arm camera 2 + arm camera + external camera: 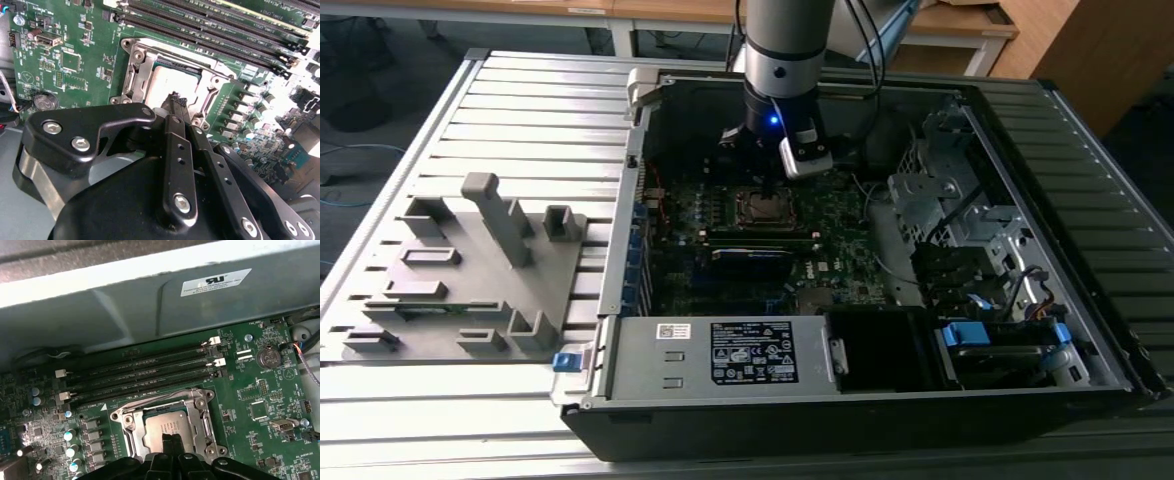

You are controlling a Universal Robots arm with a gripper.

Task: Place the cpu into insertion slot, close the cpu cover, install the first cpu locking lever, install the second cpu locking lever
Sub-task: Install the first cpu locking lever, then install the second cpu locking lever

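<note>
The cpu (161, 429) lies flat in its socket on the green motherboard, dull grey face up. It also appears in the second wrist view, cpu (166, 81). The silvery cpu cover (201, 414) lies down around it, framing the chip through its square cut-out; cpu cover (136, 75) shows the same. My gripper (172, 441) hangs just above the chip's near edge, its two black fingers pressed together with nothing between them. In the exterior view the gripper (765, 165) stands over the socket (761, 207) inside the open computer case.
Black memory slots (140, 372) run beside the socket, close to the case wall (150, 305). A coin battery (266, 358) sits further along the board. The power supply (720, 352) and drive cage (947, 205) border the board. A grey fixture rack (467, 270) stands outside the case.
</note>
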